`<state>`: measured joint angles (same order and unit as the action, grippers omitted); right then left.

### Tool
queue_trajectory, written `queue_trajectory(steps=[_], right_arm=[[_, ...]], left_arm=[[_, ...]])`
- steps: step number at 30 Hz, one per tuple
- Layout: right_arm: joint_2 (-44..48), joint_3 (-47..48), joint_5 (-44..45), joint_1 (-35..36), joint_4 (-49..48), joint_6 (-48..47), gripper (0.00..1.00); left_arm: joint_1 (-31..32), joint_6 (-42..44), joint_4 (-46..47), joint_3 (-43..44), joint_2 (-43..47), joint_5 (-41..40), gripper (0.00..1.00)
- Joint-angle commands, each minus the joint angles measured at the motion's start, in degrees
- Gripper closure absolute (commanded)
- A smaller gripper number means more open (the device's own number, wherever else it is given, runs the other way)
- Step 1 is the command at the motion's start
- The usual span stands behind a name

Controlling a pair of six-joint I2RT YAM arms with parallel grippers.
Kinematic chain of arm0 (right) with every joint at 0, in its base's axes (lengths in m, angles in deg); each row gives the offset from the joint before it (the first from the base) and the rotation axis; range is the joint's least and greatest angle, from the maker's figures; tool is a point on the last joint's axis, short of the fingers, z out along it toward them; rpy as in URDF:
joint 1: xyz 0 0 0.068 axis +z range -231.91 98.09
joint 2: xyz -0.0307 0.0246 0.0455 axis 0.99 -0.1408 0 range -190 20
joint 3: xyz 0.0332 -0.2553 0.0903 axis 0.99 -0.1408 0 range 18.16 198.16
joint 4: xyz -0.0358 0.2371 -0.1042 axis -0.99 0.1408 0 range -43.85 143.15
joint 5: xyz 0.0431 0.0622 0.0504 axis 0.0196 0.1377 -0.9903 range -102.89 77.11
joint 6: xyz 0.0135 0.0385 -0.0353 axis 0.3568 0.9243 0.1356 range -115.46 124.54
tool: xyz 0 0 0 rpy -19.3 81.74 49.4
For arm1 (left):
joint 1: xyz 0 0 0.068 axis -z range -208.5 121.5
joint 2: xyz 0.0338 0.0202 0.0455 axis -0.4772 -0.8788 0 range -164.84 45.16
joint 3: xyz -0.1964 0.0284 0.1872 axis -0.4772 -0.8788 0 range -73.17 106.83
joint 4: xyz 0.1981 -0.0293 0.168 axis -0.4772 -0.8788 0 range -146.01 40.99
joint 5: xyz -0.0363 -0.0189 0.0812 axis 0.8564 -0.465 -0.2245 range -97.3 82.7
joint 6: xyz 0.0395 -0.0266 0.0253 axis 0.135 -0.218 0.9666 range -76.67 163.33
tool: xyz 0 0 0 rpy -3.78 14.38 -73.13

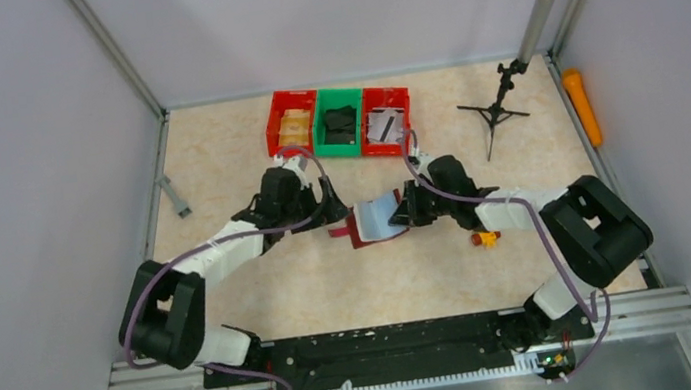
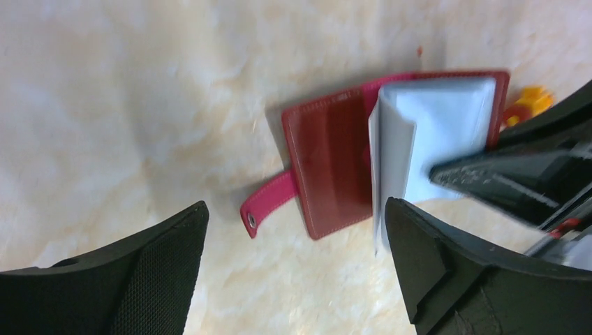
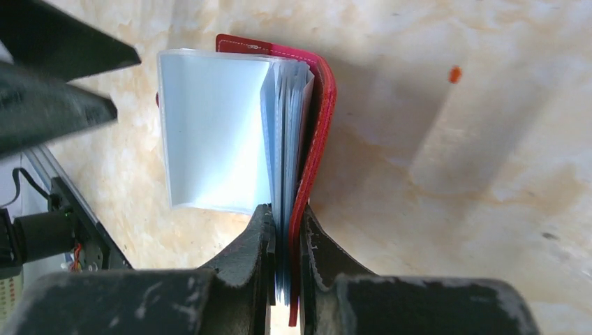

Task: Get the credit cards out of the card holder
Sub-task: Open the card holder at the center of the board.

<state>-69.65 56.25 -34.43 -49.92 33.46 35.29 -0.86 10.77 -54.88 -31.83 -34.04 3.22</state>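
The maroon card holder lies open at the table's middle, its silvery-blue sleeves fanned up. In the left wrist view its cover lies flat with the clasp strap out to the left and the sleeves standing. My right gripper is shut on the card holder, pinching the sleeve stack and the red cover together at their edge. My left gripper is open and empty just left of the holder, above the table. No loose card shows.
Two red bins and a green bin stand at the back. A small black tripod and an orange tool are at the back right. A small yellow-orange piece lies by my right arm.
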Motion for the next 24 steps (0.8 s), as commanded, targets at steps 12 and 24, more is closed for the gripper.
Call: queue_trajectory(steps=[12, 24], right_arm=[[13.57, -11.54, -3.08, -8.27, -20.48, 7.85, 1.00], [14.79, -13.49, -7.16, -9.13, -26.25, 9.12, 1.00]], left_arm=[[-6.25, -11.35, 39.68, 6.86, -19.00, 29.21, 0.01], [-5.90, -19.23, 53.83, 3.47, -18.58, 36.50, 0.01]])
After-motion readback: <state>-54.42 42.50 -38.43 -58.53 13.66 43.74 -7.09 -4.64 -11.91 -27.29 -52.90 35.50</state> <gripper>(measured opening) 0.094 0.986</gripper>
